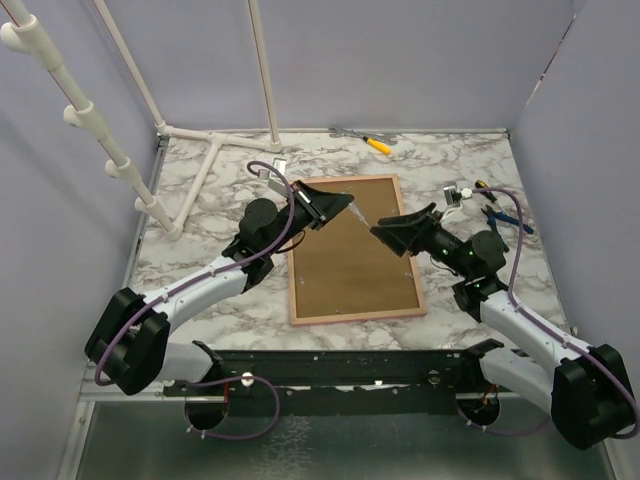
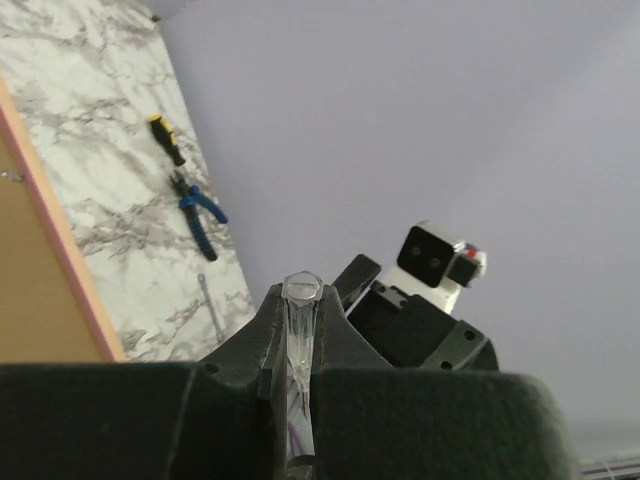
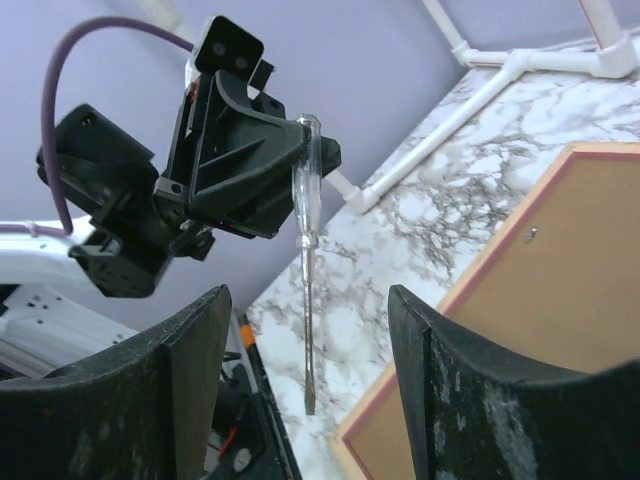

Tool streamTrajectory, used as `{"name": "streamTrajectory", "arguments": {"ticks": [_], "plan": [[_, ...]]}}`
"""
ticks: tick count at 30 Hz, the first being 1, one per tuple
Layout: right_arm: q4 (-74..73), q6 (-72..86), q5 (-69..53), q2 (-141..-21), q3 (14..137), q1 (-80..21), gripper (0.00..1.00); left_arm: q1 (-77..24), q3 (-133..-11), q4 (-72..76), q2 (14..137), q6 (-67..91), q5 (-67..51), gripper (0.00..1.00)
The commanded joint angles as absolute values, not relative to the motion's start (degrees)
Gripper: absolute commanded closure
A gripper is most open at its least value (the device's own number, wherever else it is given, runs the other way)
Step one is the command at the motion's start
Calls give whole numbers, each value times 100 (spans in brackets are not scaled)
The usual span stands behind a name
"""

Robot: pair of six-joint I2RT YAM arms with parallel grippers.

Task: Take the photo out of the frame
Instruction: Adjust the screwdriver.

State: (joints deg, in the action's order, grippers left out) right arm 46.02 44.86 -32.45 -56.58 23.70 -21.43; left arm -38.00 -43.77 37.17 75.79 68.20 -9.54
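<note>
The frame (image 1: pixel 350 262) lies face down mid-table, its brown fibreboard back up and its pink border showing. It also shows in the left wrist view (image 2: pixel 35 270) and the right wrist view (image 3: pixel 570 290). The photo is hidden. My left gripper (image 1: pixel 335 208) is shut on a clear-handled screwdriver (image 3: pixel 306 270) and holds it above the frame's far part, blade pointing towards the right arm. In the left wrist view the handle (image 2: pixel 301 320) sits between the fingers. My right gripper (image 1: pixel 385 232) is open and empty, facing the screwdriver's tip over the frame's right side.
A white pipe stand (image 1: pixel 200 170) lies at the back left. A yellow-handled tool (image 1: pixel 377 144) lies at the back edge. Blue pliers (image 1: pixel 505 215) and a yellow-black screwdriver (image 2: pixel 165 138) lie right of the frame. Purple walls enclose the table.
</note>
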Motion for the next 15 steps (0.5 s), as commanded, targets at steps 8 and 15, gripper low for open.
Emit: {"name": "streamTrajectory", "arguments": {"ticks": [8,15], "plan": [[5755,6395,-2983,-5862,2274,-2162,40,-3866,-4080,5029,7086,7128,-340,100],[6090,6889,-3062,-5951,2376,-2171,45,-3891,-4054,5265,7103,7110,-290,100]]}}
